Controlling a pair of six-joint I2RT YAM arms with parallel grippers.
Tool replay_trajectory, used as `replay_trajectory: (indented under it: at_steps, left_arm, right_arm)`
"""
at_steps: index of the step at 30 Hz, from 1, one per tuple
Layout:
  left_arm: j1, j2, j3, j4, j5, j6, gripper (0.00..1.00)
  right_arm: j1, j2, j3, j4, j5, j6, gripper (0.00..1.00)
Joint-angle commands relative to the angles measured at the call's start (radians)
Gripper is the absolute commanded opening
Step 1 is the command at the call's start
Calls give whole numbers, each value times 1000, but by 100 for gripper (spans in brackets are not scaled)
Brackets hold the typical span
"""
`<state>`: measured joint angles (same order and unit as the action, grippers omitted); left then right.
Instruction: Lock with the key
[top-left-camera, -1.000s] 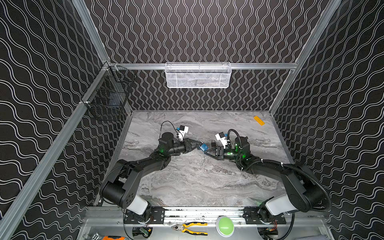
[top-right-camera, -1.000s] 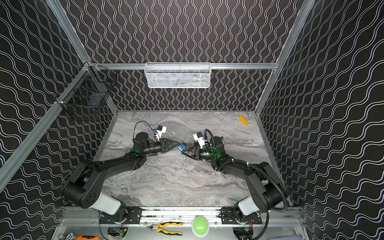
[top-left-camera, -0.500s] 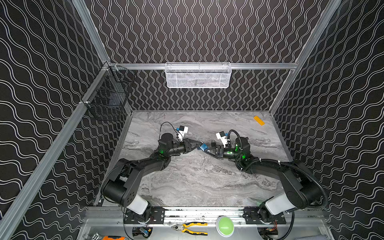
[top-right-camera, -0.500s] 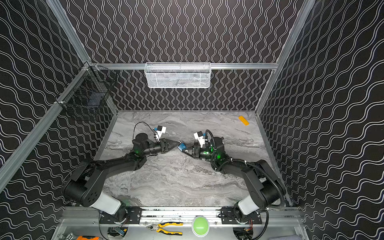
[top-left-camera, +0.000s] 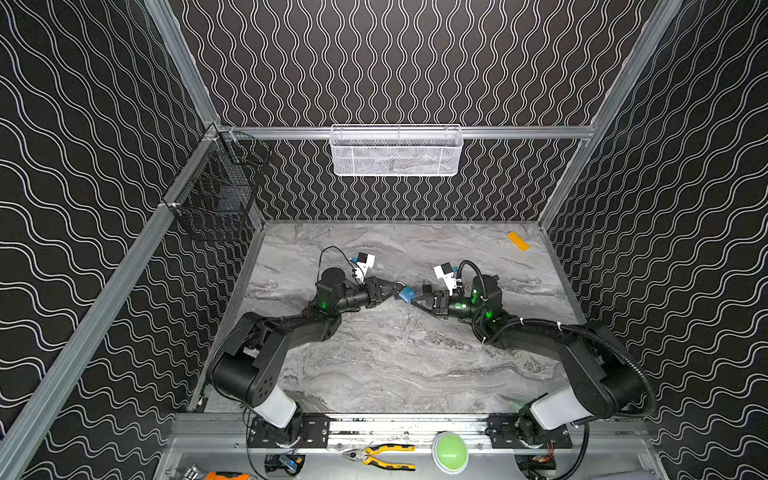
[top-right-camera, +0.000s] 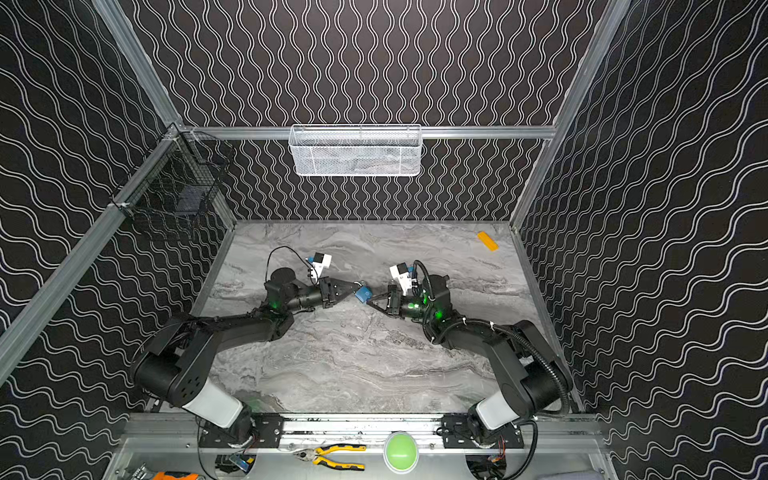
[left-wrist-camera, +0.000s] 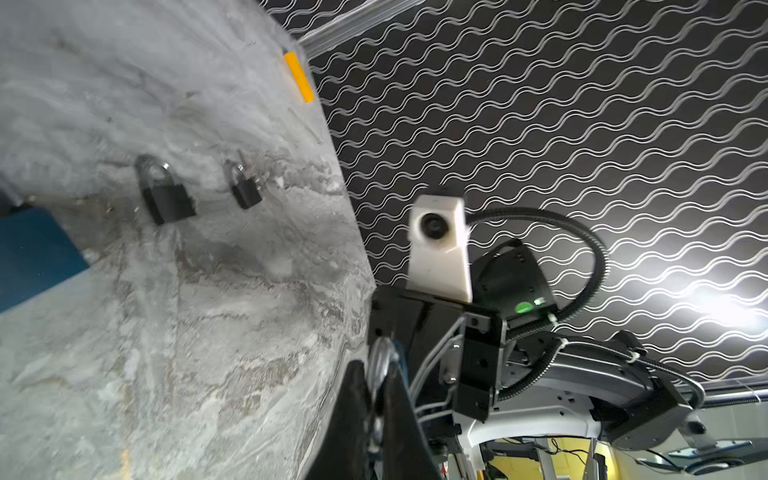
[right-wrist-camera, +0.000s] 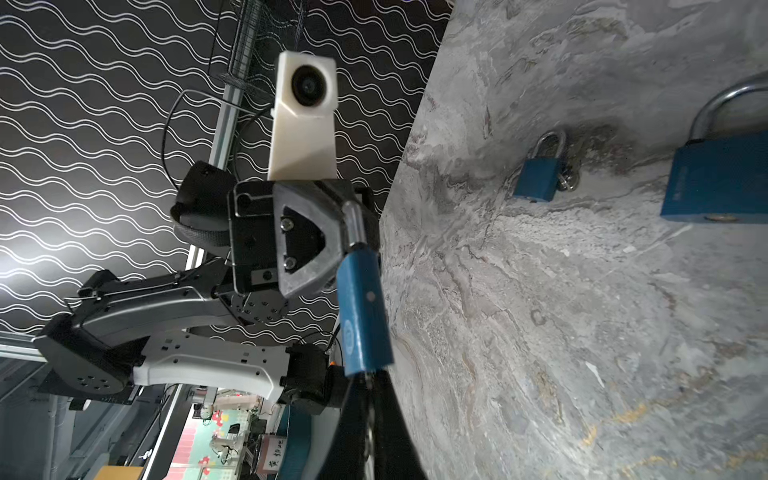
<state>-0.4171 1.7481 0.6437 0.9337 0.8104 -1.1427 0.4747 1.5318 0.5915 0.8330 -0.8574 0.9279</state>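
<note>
Since a second ago the right gripper (top-left-camera: 415, 301) has barely moved, staying at the keyhole end of the blue padlock (top-left-camera: 405, 294). Its fingers were pressed together then and still are. In the right wrist view a thin strip of metal, the key (right-wrist-camera: 367, 379) as far as can be told, sits pinched between them at the padlock's bottom face. The left gripper (top-left-camera: 397, 287) has not shifted: its fingers stay clamped on the steel shackle (right-wrist-camera: 354, 226), and the padlock body juts past their tips, between the two grippers. Whether the body touches the tabletop (top-left-camera: 395, 365) cannot be told. The meeting point lies near the tabletop's middle, a little toward 12 o'clock, well apart from the side walls and the front rail (top-left-camera: 415, 424). Bare marble stretches toward 6 o'clock between the arms. A yellow block (top-left-camera: 518, 241) lies in the far corner at 1 o'clock, well apart from the right arm. A white mesh basket (top-left-camera: 395, 151) hangs at 12 o'clock and a black wire basket (top-left-camera: 216, 195) at 10 o'clock, both high above the arms. Both arms reach in low from bases at 7 and 5 o'clock, forearms nearly flat over the marble. The left gripper points toward 3 o'clock and the right toward 9 o'clock, tip to tip.
</note>
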Motion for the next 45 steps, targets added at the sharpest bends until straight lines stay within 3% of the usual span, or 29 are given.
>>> replay_trajectory:
  at_steps: [1, 12, 23, 26, 30, 32, 38, 45]
  left_arm:
    - [3, 0, -4, 61, -5, 4, 0]
    - [55, -42, -82, 141, -53, -35, 0]
    - [129, -105, -104, 65, 23, 7, 0]
    - [166, -150, -73, -186, 40, 91, 0]
    - [234, -206, 57, -856, -65, 389, 0]
    - [271, -179, 131, -1059, -93, 506, 0]
    - [412, -11, 238, -1221, -57, 680, 0]
    - [422, 138, 419, -1459, -150, 842, 0]
  right_arm:
    - [-1, -2, 1, 46, 1, 9, 0]
    - [-1, 8, -8, 33, 24, 8, 0]
    - [-1, 14, -8, 12, 26, -12, 0]
    - [-2, 15, -5, -11, 26, -27, 0]
    - [-7, -5, 15, -134, 49, -103, 0]
    - [-13, -16, 26, -207, 56, -152, 0]
    - [-31, 3, 40, -245, -33, -205, 0]
    - [-32, 42, 30, -224, -94, -220, 0]
